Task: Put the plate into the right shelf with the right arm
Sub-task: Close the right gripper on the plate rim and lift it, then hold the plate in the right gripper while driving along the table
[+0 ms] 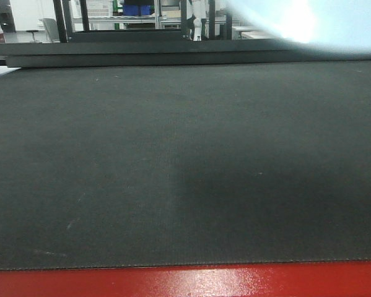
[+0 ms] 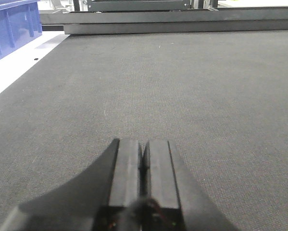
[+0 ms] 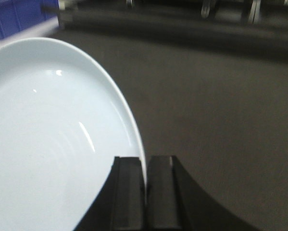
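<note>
The pick-up is done and the placing is not; the right gripper [image 3: 144, 192] is clenched on the rim of the white plate [image 3: 52, 134], its two black jaws pinching the edge between them, and the plate fans out to the left of the jaws, tilted and lifted off the dark tabletop [image 1: 173, 154]; in the front-facing view the same plate shows only as a pale, bright blur in the upper right corner, well above the mat; nothing else lies on that mat, which runs from a red front edge [image 1: 185, 281] back to a low dark ledge.

The left gripper [image 2: 144, 168] has its jaws pressed together with nothing between them, low over the tabletop and apart from the work; a blue crate [image 2: 11, 29] stands off the far left corner in its view.

The right shelf cannot be made out with any certainty; the far background shows dark frames and uprights, too blurred to name, and no steel lip is close to the plate in the right wrist view; so I judge the task at roughly its middle: grasp secured, plate in the air, while the carry to the shelf, the setting down and the release all remain; the thin rim grip looks like the part most liable to slip.
</note>
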Robot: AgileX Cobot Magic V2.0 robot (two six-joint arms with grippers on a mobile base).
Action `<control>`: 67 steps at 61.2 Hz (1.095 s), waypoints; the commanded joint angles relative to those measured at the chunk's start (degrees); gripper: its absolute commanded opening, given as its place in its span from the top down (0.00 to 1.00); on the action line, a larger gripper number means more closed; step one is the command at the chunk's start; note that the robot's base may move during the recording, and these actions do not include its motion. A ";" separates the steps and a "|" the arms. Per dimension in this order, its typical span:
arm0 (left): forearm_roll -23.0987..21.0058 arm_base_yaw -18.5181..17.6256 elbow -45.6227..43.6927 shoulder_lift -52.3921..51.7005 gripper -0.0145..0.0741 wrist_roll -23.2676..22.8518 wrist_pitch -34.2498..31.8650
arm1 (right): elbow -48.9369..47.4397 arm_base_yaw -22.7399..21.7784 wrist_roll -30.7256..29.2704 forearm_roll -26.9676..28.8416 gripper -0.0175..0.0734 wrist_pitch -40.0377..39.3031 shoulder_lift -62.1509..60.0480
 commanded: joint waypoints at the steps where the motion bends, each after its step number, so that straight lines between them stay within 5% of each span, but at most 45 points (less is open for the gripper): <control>1: -0.34 -0.31 0.45 -0.63 0.89 -0.16 -4.79 | -1.70 -0.13 -0.29 -1.00 0.78 -6.26 -4.00; 21: -0.34 -0.31 0.45 -0.63 0.89 -0.16 -4.79 | -1.89 -0.13 -0.29 -1.00 0.78 -9.63 -13.41; 67: -0.34 -0.31 0.45 -0.63 0.89 -0.16 -4.79 | -1.83 -0.13 -0.29 -1.00 0.78 -9.00 -13.59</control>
